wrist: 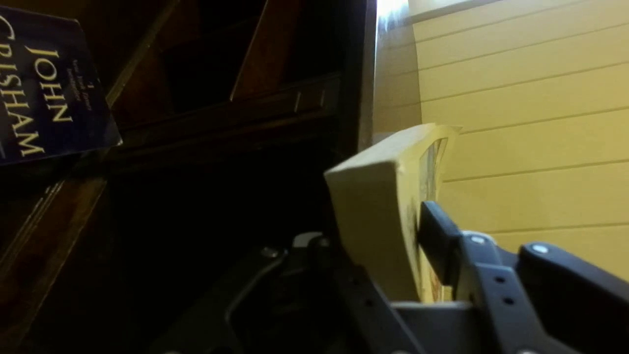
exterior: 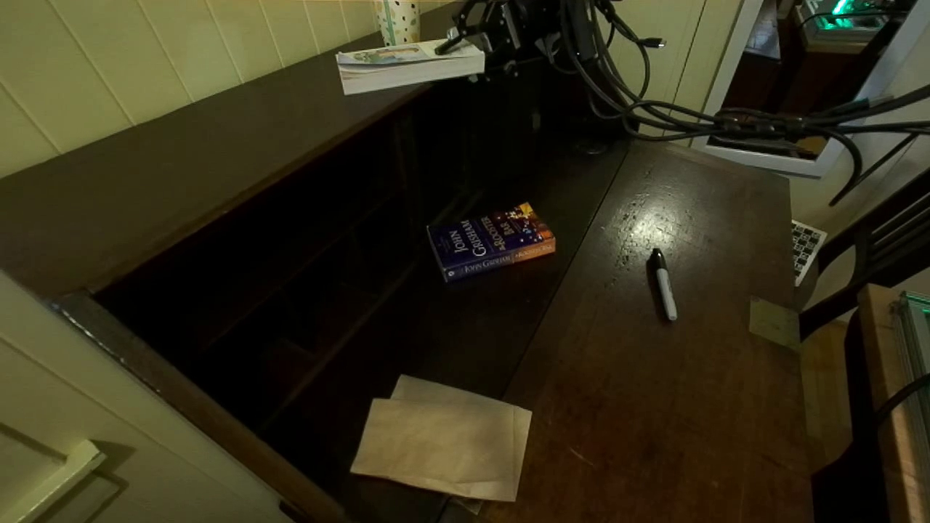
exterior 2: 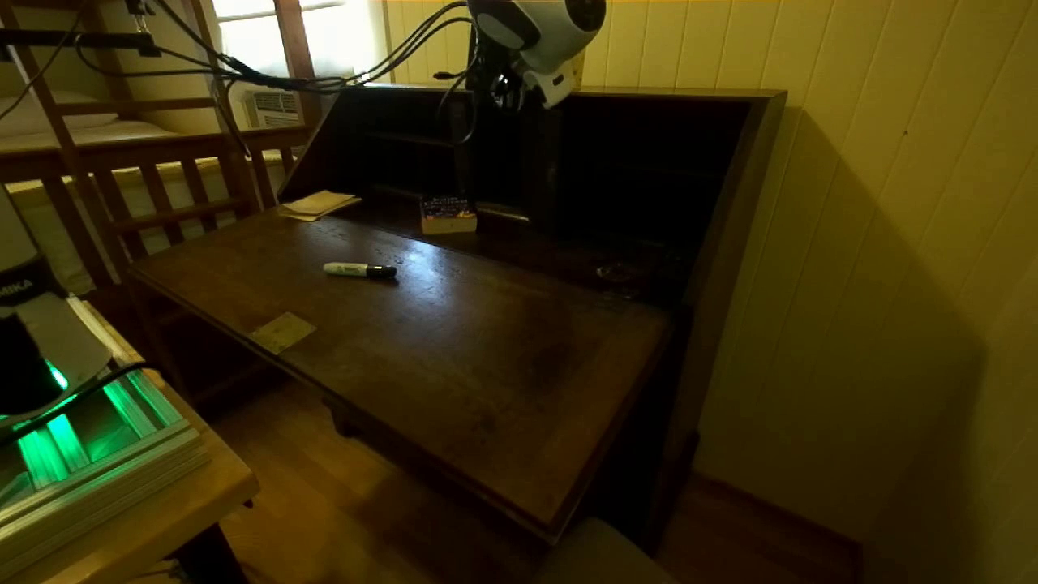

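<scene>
A thick white book with a pale illustrated cover is between my gripper's fingers at the top ledge of the desk. In the wrist view, my gripper has one finger against the cover of the white book; the opposite finger is dark and partly hidden behind the book. The cover's far end lifts slightly. I cannot tell whether the book touches the ledge. In an exterior view, the gripper is dark and the white book is hidden. A dark blue and orange paperback lies on the desk below.
A spotted cup stands on the ledge behind the white book. A black and white marker and brown paper sheets lie on the desk. Dark cubbyholes sit under the ledge. Loose cables hang from the arm.
</scene>
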`<control>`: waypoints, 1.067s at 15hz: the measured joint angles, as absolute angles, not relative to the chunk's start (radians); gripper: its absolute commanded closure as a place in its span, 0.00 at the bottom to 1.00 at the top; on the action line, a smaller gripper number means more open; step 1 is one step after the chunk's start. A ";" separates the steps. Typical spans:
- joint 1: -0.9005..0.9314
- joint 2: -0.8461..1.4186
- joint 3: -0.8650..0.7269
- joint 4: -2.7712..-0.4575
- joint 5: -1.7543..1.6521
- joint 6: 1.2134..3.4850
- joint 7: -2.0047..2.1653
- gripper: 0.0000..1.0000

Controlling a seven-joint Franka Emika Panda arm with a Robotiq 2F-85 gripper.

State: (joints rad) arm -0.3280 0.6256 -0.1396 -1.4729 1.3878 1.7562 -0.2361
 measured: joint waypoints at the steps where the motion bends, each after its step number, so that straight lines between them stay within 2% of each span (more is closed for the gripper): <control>1: -0.326 0.624 -0.140 -1.472 1.375 1.742 -0.227 0.23; 2: -0.324 0.624 -0.139 -1.472 1.359 1.727 -0.221 0.17; 3: -0.322 0.624 -0.139 -1.472 1.346 1.714 -0.216 0.16; 4: -0.319 0.624 -0.139 -1.472 1.333 1.706 -0.209 0.53; 5: -0.317 0.624 -0.139 -1.472 1.320 1.700 -0.202 0.49; 6: -0.316 0.624 -0.139 -1.472 1.310 1.697 -0.197 0.50; 8: -0.315 0.623 -0.139 -1.470 1.301 1.696 -0.187 0.63; 9: -0.315 0.621 -0.140 -1.464 1.300 1.696 -0.183 0.47; 10: -0.315 0.619 -0.140 -1.458 1.297 1.696 -0.180 0.24; 11: -0.315 0.617 -0.140 -1.454 1.289 1.696 -0.176 0.23; 14: -0.315 0.616 -0.144 -1.448 1.262 1.697 -0.172 0.04; 16: -0.315 0.616 -0.146 -1.448 1.246 1.698 -0.172 0.00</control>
State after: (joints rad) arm -0.3152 0.6164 -0.1460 -1.4478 1.2459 1.6978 -0.1720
